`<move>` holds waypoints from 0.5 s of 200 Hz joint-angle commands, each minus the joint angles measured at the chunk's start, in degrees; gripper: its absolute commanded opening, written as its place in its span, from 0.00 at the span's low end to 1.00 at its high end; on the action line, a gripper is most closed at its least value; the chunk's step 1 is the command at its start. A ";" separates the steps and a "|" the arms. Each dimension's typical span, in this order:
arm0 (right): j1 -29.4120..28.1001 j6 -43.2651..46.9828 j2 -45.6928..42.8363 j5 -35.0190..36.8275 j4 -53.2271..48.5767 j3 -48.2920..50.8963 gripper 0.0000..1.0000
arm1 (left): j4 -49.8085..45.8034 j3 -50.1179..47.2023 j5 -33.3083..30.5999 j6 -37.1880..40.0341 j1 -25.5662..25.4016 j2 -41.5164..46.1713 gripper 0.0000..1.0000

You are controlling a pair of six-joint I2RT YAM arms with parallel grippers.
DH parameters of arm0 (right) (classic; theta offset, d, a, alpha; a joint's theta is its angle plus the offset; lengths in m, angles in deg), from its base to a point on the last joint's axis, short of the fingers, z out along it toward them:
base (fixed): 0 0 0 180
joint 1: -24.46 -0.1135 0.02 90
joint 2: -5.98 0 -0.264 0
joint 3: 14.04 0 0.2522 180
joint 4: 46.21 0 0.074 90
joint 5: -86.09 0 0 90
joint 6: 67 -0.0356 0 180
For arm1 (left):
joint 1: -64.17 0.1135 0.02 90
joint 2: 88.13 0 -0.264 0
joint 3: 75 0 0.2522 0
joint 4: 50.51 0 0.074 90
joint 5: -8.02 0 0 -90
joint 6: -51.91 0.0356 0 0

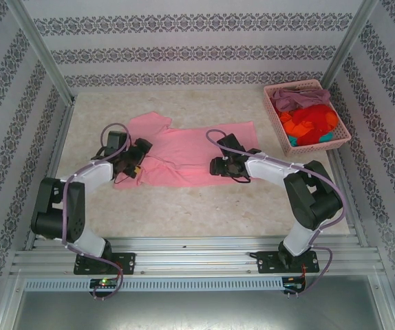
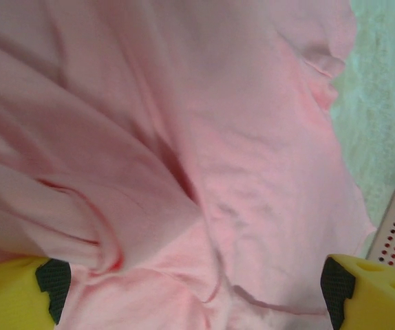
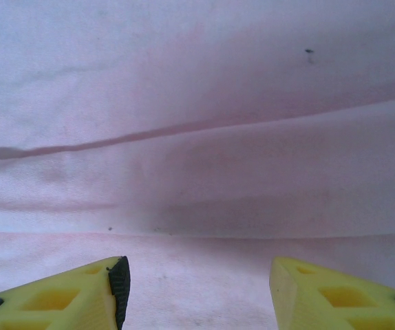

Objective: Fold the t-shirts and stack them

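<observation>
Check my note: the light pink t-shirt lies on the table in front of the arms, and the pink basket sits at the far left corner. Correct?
No. The pink basket sits at the far right corner, not the left, as the top external view shows. The light pink t-shirt does lie on the table in front of the arms.

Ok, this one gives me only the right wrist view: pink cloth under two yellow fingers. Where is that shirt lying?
Observer: The pink t-shirt lies spread out in the middle of the table, with the right gripper over its right part.
Operator: And the other arm?
Observer: The left gripper hangs open over the shirt's left part, gripping nothing.
Operator: Any more shirts?
Observer: Yes, orange-red, teal and mauve shirts are heaped in a pink basket at the far right.
</observation>
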 commanded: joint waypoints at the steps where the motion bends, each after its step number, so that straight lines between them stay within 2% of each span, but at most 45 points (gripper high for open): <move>1: 0.71 0.48 -1.90 1.09 0.68 1.15 0.56 | -7.39 -2.88 -2.64 6.11 3.61 3.83 0.95; 59: 1.37 1.14 -2.78 1.08 0.81 1.39 0.57 | -12.51 -7.36 -1.16 12.83 13.68 7.58 0.96; 100: 1.41 1.05 -3.42 0.87 1.21 2.36 0.57 | -13.68 -3.56 -0.43 15.90 15.46 7.27 0.97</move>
